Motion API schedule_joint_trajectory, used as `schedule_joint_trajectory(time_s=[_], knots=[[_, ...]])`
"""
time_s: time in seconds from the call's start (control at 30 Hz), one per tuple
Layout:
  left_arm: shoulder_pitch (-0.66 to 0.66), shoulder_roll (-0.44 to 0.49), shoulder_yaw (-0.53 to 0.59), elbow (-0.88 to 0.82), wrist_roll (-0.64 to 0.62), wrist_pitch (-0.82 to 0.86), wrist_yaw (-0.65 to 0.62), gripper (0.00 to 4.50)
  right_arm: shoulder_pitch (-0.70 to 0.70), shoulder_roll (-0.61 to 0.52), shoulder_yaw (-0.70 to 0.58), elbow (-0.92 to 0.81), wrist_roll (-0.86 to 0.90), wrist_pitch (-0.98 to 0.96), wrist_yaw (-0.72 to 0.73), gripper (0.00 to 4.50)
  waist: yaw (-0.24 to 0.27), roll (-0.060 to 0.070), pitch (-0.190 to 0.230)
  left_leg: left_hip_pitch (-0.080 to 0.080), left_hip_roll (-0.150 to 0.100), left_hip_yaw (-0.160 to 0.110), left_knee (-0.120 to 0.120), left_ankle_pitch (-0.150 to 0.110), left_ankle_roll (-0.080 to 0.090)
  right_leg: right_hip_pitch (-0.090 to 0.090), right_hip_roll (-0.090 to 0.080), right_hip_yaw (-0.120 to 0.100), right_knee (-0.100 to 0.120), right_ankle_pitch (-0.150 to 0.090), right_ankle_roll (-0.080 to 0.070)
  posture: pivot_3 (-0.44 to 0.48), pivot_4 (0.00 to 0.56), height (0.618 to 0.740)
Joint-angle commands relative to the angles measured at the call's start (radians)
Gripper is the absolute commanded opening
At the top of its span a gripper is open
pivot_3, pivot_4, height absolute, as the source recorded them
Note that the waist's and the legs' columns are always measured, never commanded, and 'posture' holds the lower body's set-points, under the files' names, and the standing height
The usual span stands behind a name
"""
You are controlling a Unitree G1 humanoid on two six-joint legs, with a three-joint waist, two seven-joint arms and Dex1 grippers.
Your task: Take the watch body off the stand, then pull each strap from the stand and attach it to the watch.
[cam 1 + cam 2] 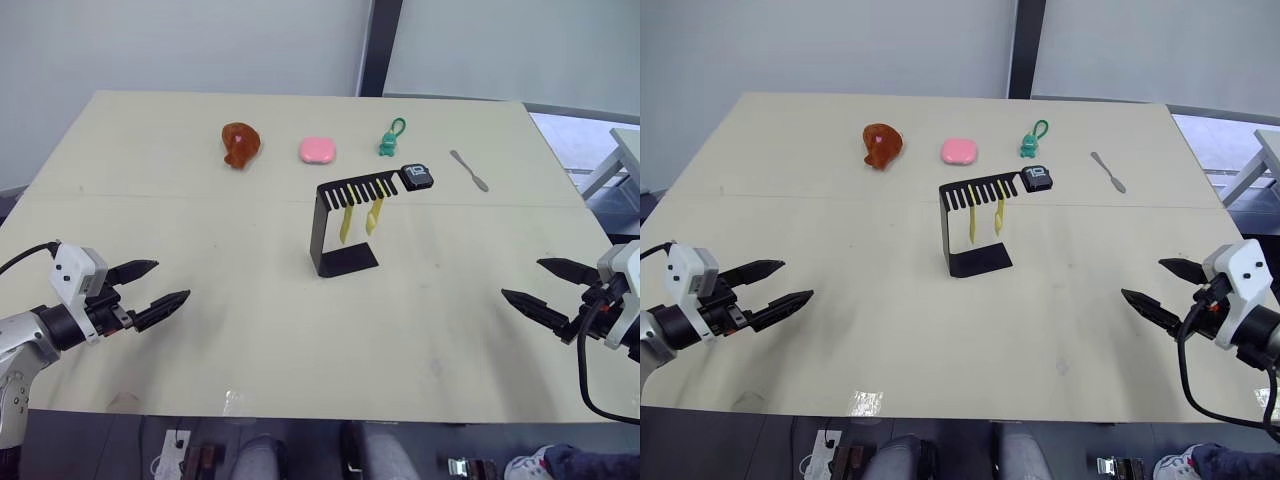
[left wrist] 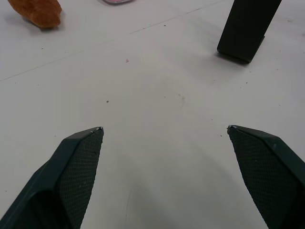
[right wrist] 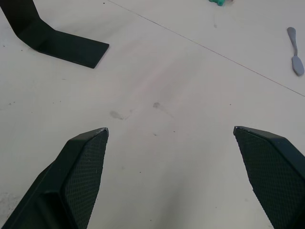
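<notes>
The stand [image 1: 344, 225] is seen upright near the middle of the pale worktop [image 1: 200, 330], somewhat toward the far edge, its flat foot resting on the surface and its comb-like top arm reaching toward the right edge. The watch body [image 1: 417, 176] is seated at the end of that arm, dark face up, untouched. The two yellow straps [image 1: 360, 219] are hung from the comb's slots, side by side and apart from each other, their lower ends clear of the foot. Along the far edge, a brown lumpy object [image 1: 240, 144], a pink oval object [image 1: 317, 150] and a green keyring figure [image 1: 389, 139] are laid out in a row from left to right; a grey metal spatula [image 1: 469, 170] is found further toward the far right corner. The left pincer [image 1: 150, 289] is held near the near left corner, well above the surface, its fingers spread wide with nothing between them. The right pincer [image 1: 535, 288] is held near the near right corner, likewise spread wide and empty. Both are kept well apart from the stand. In the right wrist view the stand's foot [image 3: 62, 45] and the spatula [image 3: 295, 57] are seen beyond the parted fingers [image 3: 81, 171].
</notes>
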Motion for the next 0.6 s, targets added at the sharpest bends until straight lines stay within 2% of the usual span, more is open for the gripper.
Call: schedule_joint_trajectory(time_s=[0.03, 0.6], knots=[[-0.017, 0.008, -0.001, -0.015, -0.003, -0.012, -0.001, 4.48, -0.005, -0.01, -0.034, -0.021, -0.004, -0.019, -0.01, 4.5, 0.0, 0.0, 0.0, 0.0, 0.0, 0.0, 0.0, 0.0, 0.0, 0.0, 0.0, 0.0, 0.0, 0.0, 0.0, 0.0, 0.15, 0.74], [-0.054, 0.011, -0.052, -0.035, 0.014, -0.007, 0.033, 4.48, -0.038, 0.017, 0.021, -0.067, -0.043, -0.021, -0.092, 4.5, 0.001, 0.0, 0.0, 0.0, 0.0, 0.0, 0.001, 0.0, 0.0, 0.0, 0.0, 0.0, 0.001, 0.0, 0.0, 0.0, 0.15, 0.74]])
